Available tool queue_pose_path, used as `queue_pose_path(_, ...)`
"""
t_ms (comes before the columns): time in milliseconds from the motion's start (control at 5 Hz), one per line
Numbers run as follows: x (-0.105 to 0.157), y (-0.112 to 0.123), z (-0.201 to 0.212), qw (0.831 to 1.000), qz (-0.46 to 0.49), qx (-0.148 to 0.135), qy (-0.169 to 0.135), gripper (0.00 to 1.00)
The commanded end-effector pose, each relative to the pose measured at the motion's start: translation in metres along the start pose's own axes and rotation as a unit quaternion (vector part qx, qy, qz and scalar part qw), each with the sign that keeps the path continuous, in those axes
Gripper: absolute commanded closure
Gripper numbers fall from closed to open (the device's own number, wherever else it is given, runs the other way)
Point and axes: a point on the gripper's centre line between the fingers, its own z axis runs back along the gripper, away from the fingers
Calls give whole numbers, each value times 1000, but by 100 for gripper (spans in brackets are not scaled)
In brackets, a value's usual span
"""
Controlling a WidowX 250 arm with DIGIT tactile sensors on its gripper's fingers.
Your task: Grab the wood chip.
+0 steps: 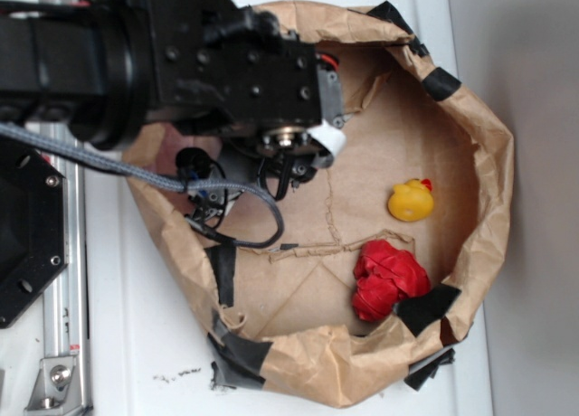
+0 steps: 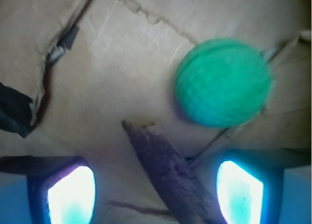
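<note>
In the wrist view the wood chip [image 2: 168,170], a rough dark-brown sliver, lies flat on the brown paper and runs diagonally from upper left to lower right. My gripper [image 2: 155,195] stands open over it, one glowing fingertip on each side, the chip's lower part nearer the right fingertip [image 2: 240,192]. Neither fingertip touches it. In the exterior view the arm's head [image 1: 289,140] hangs over the left part of the paper nest and hides the chip.
A green ball [image 2: 223,82] lies just beyond the chip to the upper right. A yellow rubber duck [image 1: 411,200] and a red crumpled object [image 1: 387,278] sit at the right of the crumpled brown paper nest [image 1: 479,163], whose raised walls carry black tape patches.
</note>
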Motion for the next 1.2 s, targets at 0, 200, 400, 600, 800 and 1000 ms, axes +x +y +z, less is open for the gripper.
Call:
queue_pose_path(0,16,6,-34,1000,-9,13,-13,0)
queue_pose_path(200,21,0,-45,1000,-17,15,-13,0)
queue_pose_path(400,19,-2,-42,1000,1,12,-14,100)
queue_pose_path(600,15,-5,-38,999,0,19,-26,100)
queue_pose_path(800,11,-5,-35,999,2,19,-30,100)
queue_pose_path(1000,10,-4,-33,999,7,20,-32,100)
